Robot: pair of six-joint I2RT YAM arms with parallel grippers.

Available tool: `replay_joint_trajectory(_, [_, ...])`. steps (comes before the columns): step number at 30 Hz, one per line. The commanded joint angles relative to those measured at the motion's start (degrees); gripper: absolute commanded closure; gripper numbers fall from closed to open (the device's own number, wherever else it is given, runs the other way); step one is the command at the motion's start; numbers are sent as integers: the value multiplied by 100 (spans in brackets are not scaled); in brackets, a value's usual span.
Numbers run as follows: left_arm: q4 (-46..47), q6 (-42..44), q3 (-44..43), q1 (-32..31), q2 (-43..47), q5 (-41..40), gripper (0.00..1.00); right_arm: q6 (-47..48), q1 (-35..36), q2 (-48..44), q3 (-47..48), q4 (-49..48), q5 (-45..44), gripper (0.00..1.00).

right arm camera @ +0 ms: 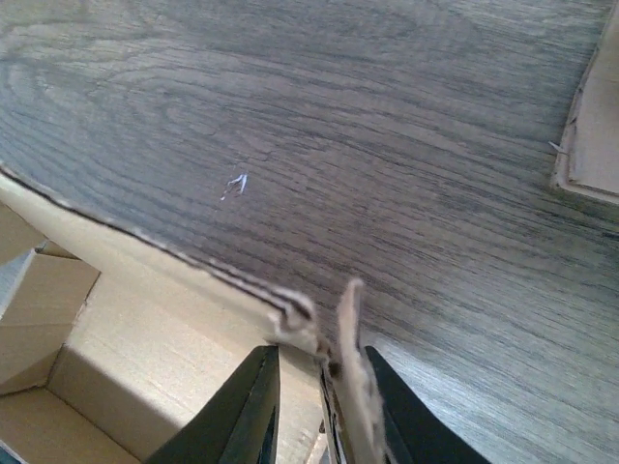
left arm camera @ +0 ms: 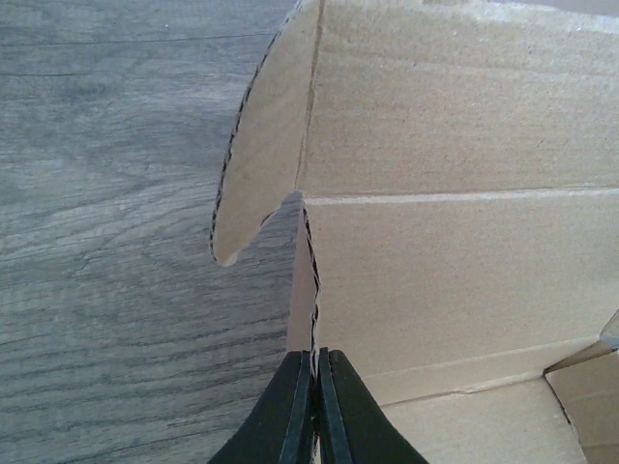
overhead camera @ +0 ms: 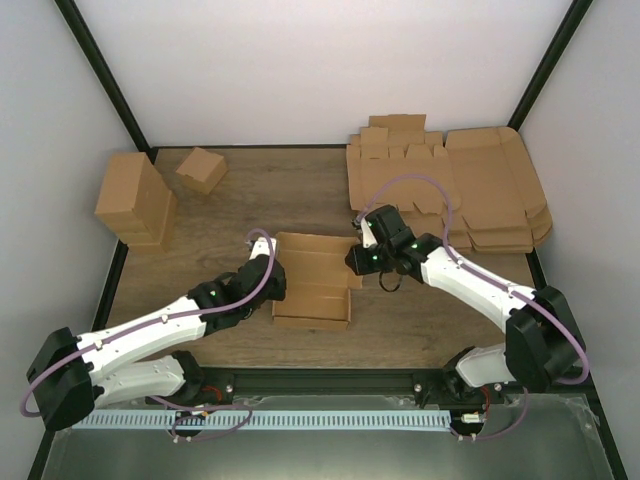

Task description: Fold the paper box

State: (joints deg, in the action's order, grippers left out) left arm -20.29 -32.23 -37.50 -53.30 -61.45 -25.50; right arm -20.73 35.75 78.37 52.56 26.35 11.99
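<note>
Flat brown sheets [overhead camera: 480, 195] are stacked at the far right corner of the table [overhead camera: 300, 190]. A tall cardboard block [overhead camera: 133, 200] and a small carton [overhead camera: 201, 169] stand at the far left. The paper box [overhead camera: 312, 285] lies open-topped mid-table, toward the near edge. The left pincer [left arm camera: 316, 353] is clamped on its left wall. The right pincer [right arm camera: 321, 358] straddles its right wall, jaws narrow; whether it grips cannot be told.

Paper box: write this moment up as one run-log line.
stage: mid-fold | paper box: part-formed, top open | left tool: shut on box wall edge | right tool: straddles box edge, grip unclear
</note>
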Motion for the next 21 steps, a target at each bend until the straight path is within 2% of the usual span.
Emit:
replay_joint_trajectory(1, [19,-96,-111,-20,-29,-113,96,-295,132,-113,314,347,-401,77])
replay_joint_trajectory(5, [-9,-57,-133,-18,-55,-155,96,-307,158,-149,334,461,-489,76])
replay_joint_trajectory(10, [-79,-4,-189,-23,-94,-201,96,-269,161,-302,285,519,-494,64])
replay_joint_trajectory(21, [-71,15,-230,-19,-157,-185,96,-206,161,-325,272,473,-86,75])
